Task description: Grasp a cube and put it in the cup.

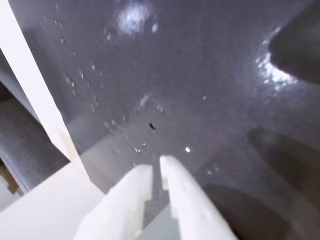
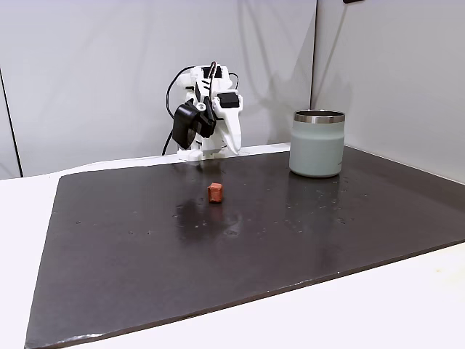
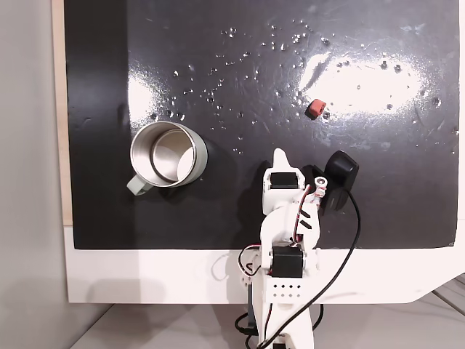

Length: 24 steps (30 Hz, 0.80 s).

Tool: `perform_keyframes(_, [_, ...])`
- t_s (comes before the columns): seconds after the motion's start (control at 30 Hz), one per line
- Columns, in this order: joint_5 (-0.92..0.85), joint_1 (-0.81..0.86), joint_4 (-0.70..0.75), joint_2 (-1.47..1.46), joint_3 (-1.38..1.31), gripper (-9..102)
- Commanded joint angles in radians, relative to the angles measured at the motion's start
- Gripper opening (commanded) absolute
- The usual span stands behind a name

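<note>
Wrist view: two white fingers (image 1: 156, 170) come up from the bottom edge, tips close together with only a thin slit between them, nothing held. Below them lies a dark grey, glossy mat (image 1: 200, 75) speckled with pale flecks and glare. A white strip runs down the left edge. Picture is blurred.

Fixed view from the front: the white arm (image 2: 207, 116) is folded up at the far edge of the dark mat (image 2: 218, 247), with a black camera on its own right side and the fingers (image 2: 234, 147) pointing down, just above the mat. How far they are parted cannot be told here. The cube (image 2: 215, 192), small and reddish-brown, sits on the mat in front of the arm, apart from the fingers. The cup (image 2: 317, 143), grey-green with a shiny rim, stands upright to the right, well apart from the cube. The mat lies on a white table (image 2: 363, 313).

Fixed view from above: the arm (image 3: 287, 240) reaches up from the bottom edge; the finger tip (image 3: 280, 155) shows as one narrow white point, empty. The cube (image 3: 314, 109) lies up and to the right of the tip, near a patch of glare, not touched. The cup (image 3: 166, 154) stands to the left of the arm, mouth open upward, inside bare metal, with a handle-like tab at its lower left.
</note>
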Motion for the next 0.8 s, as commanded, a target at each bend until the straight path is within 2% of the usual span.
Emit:
perform_keyframes(0.0, [-0.006,0.017,0.025,0.014,-0.103,0])
perform_keyframes(0.37, [-0.021,0.029,0.08,-0.17,-0.376,0])
perform_keyframes(0.77, [0.084,0.098,0.15,-0.56,-0.758,0])
